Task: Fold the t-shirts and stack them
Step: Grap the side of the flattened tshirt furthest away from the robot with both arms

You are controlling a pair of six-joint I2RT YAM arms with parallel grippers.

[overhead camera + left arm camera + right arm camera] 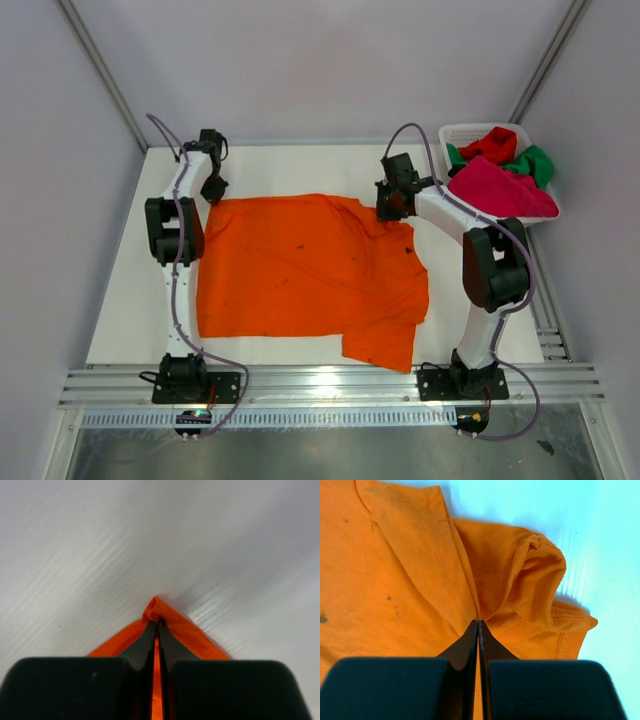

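**Ana:** Start on your left. What is that pincer doing?

**Me:** My left gripper (213, 190) is down at the far left corner of the orange t-shirt (300, 270). From my left wrist I see both fingers pressed together with the very tip of that corner (156, 607) pinched between them. A small fold of cloth pokes out past the fingertips (147, 635), onto the white table (100, 555).

**Ana:** And the shirt itself?

**Me:** It lies spread across the table (270, 160) between my two arms, mostly flat. It carries a few dark specks, and one flap reaches toward the near edge on the right.

**Ana:** Your right pincer?

**Me:** My right gripper (388, 205) is at the far right corner of the same shirt. It is closed too, with the fingers (467, 640) meeting on the orange cloth (395, 580). Just right of the fingertips the fabric is bunched into folds, with a hemmed edge showing.

**Ana:** Anything further right?

**Me:** The white basket (455, 130) sits at the far right corner of the table. The magenta t-shirt (500, 190) drapes over its near rim. The red t-shirt (492, 145) lies crumpled on top, toward the far side. The green t-shirt (535, 162) shows beside and under the red one.
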